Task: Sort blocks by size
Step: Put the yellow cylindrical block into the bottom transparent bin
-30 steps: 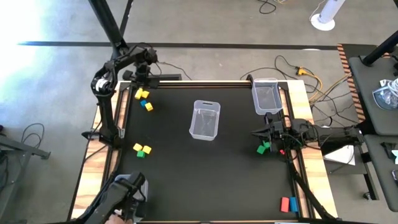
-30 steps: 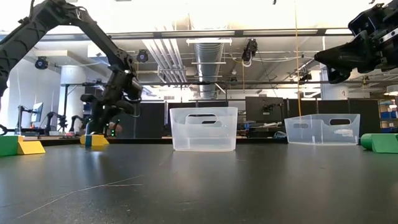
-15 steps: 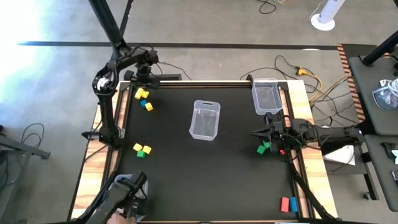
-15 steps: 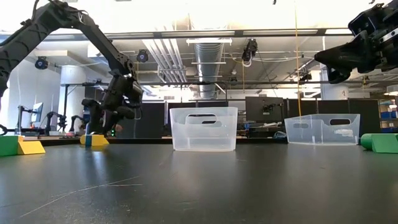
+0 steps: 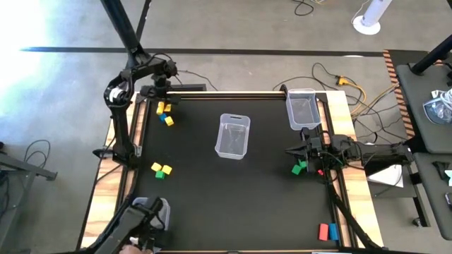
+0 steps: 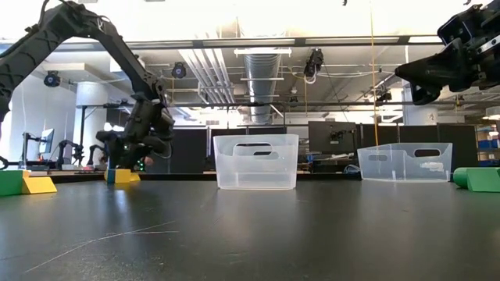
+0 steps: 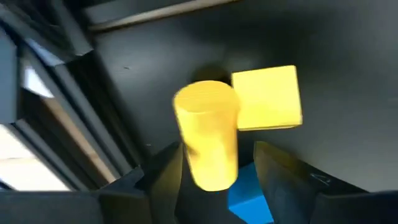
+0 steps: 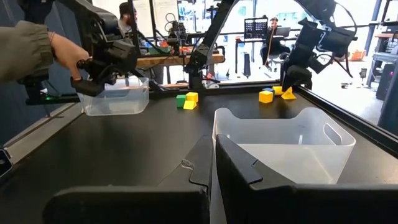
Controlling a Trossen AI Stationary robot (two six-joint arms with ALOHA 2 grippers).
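The left gripper (image 5: 161, 90) is held over the far-left block cluster, fingers (image 7: 292, 180) spread around a yellow cylinder (image 7: 207, 134), not gripped. Its long axis runs between them. A yellow cube (image 7: 267, 98) and blue block (image 7: 250, 196) lie alongside.

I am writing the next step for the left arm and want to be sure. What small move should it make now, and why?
Probably close the jaws. The left gripper is down at the far-left cluster, and the left wrist view shows an upright yellow cylinder block between its open fingers, beside a yellow cube and a blue block.
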